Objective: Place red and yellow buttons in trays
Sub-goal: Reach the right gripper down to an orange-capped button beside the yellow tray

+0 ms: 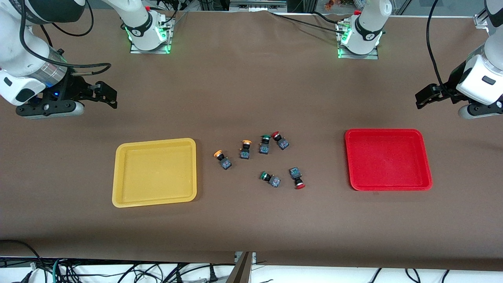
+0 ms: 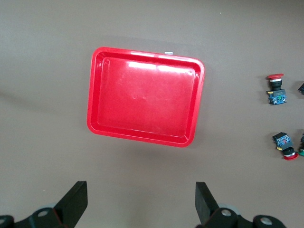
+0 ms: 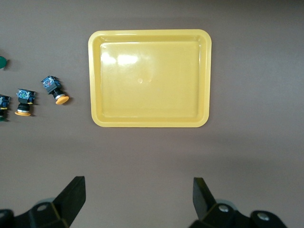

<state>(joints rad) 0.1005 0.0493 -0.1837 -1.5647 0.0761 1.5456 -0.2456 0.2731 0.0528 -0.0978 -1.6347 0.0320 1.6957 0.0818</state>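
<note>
Two grippers, left gripper (image 1: 422,98) at frame's right edge and right gripper (image 1: 108,94) at its left, are held wide open and empty, ready for the buttons (image 1: 259,159) scattered at centre.

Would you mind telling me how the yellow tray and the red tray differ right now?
The yellow tray lies toward the right arm's end of the table, the red tray toward the left arm's end. The yellow-capped buttons lie closer to the yellow tray; the red-capped buttons lie closer to the red tray. Both trays are shallow, rounded rectangles holding nothing.
</note>
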